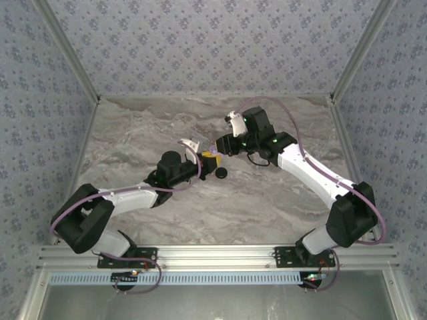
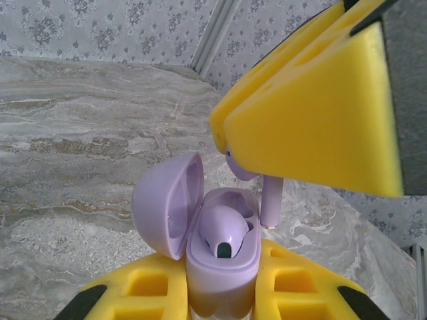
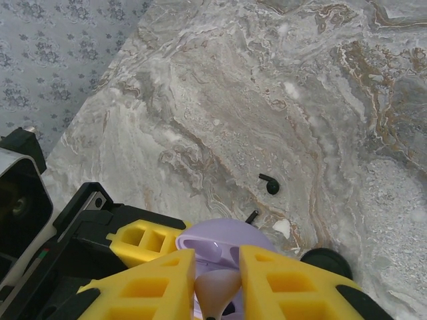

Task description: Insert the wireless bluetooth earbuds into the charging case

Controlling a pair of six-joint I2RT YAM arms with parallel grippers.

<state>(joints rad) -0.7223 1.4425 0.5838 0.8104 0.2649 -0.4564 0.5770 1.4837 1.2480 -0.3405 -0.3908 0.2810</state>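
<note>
Top external view: the left gripper [image 1: 209,159] and right gripper [image 1: 220,148] meet tip to tip over the middle of the grey marble-patterned desk [image 1: 267,200]. A black round disc [image 1: 221,173] lies just beside them on the near side.

Left wrist view: the left gripper [image 2: 220,297] is closed on the base of an upright lavender plastic charging case [image 2: 223,270], whose hinged lid [image 2: 167,207] stands open to the left. One lavender earbud with a black tip [image 2: 225,232] sits in a well of the case. Above the other well, the right gripper [image 2: 227,133] pinches a second lavender stemmed earbud [image 2: 270,200]. Its stem points down, with the end just beside the case rim.

Right wrist view: the right gripper [image 3: 217,283] is closed to a narrow gap on the second lavender stemmed earbud [image 3: 215,290], above the dome of the hinged lid [image 3: 220,240]. On the desk beyond lie a small black curved piece [image 3: 269,183], a thin black sliver [image 3: 251,217] and the black round disc [image 3: 327,260].
</note>
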